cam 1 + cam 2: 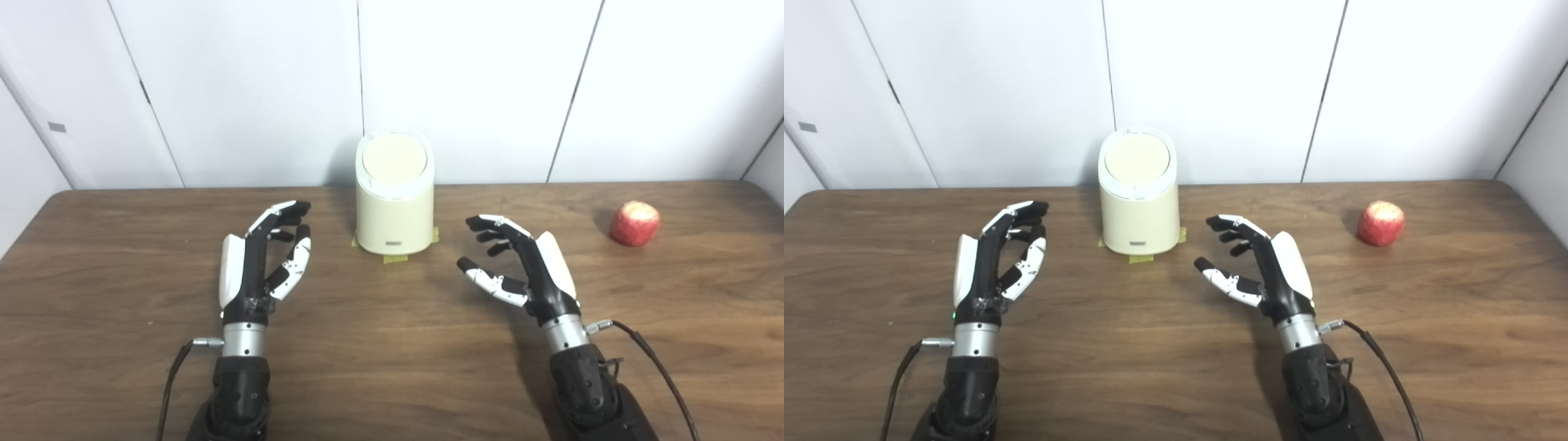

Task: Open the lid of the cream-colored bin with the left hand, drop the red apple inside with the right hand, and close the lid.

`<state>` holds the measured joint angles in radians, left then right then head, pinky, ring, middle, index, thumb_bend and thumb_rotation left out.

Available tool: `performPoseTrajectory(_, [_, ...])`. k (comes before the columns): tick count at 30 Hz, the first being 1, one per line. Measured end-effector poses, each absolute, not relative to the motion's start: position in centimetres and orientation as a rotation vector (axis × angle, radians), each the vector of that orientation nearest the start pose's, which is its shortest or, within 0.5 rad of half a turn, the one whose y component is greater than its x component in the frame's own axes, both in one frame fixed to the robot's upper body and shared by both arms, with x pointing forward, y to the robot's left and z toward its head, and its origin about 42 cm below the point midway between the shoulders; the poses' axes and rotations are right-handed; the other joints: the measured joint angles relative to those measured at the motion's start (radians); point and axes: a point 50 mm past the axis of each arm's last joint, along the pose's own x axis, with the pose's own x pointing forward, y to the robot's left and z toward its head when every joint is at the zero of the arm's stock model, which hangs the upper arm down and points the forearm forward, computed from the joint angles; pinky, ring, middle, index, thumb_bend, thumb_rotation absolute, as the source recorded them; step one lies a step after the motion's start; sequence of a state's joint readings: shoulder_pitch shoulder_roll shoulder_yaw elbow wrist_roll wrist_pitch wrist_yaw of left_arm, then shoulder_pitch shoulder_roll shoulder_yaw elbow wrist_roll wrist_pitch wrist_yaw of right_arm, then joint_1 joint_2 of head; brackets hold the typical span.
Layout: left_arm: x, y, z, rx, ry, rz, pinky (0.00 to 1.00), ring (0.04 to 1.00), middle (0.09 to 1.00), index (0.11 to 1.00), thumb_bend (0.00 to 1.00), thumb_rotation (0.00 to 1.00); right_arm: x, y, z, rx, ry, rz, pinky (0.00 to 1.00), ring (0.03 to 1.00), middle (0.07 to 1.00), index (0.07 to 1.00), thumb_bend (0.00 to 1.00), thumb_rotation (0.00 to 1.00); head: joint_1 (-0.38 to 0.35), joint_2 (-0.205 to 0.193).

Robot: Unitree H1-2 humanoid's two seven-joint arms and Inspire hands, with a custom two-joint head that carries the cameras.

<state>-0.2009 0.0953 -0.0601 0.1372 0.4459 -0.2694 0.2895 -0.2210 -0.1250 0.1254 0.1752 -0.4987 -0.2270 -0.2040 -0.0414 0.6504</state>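
A cream-colored bin (pixel 394 211) stands upright at the back middle of the wooden table, its round lid (pixel 394 158) shut. A red apple (pixel 635 223) rests on the table far to the right, apart from both hands. My left hand (pixel 264 257) hovers open to the left of the bin and a little nearer to me, holding nothing. Right of the bin, my right hand (pixel 520 263) is open too, fingers spread and curled slightly, well left of the apple.
Yellow tape tabs (pixel 392 258) stick out from under the bin's base. White wall panels (pixel 465 86) rise just behind the table's far edge. A black cable (pixel 658 367) trails from the right wrist, another from the left wrist.
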Motion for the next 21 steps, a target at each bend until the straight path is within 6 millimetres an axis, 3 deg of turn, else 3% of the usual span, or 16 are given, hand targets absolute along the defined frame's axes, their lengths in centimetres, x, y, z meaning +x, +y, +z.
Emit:
performPoseTrajectory(9, [34.31,21.54,14.09,0.485,-0.413,0.122,0.6,0.699,0.721,0.707,0.22,0.43,35.01,-20.49,13.04,-0.601,-0.334,0.019,0.54,0.676,0.724,0.71,0.28,0.39,0.002,0.0])
performPoseTrajectory(16, [34.32,21.55,14.07,0.483,-0.41,0.117,0.62,0.71,0.73,0.715,0.25,0.46,35.01,-20.46,13.03,-0.602,-0.334,0.02,0.56,0.686,0.73,0.715,0.27,0.41,-0.008,-0.005])
performPoseTrajectory(18, [34.34,21.58,14.05,0.477,-0.404,0.113,0.62,0.72,0.743,0.733,0.29,0.53,35.01,-20.45,13.03,-0.602,-0.334,0.02,0.56,0.689,0.731,0.717,0.28,0.41,-0.009,-0.005])
performPoseTrajectory(20, [34.44,21.62,13.92,0.483,-0.363,0.101,0.68,0.774,0.799,0.792,0.46,0.77,35.02,-20.45,13.03,-0.601,-0.334,0.02,0.56,0.691,0.732,0.718,0.28,0.44,-0.008,-0.006])
performPoseTrajectory(21, [34.49,21.62,13.76,0.491,-0.327,0.09,0.72,0.808,0.832,0.825,0.53,0.84,35.02,-20.45,13.04,-0.601,-0.335,0.019,0.56,0.69,0.731,0.718,0.29,0.45,-0.008,-0.006])
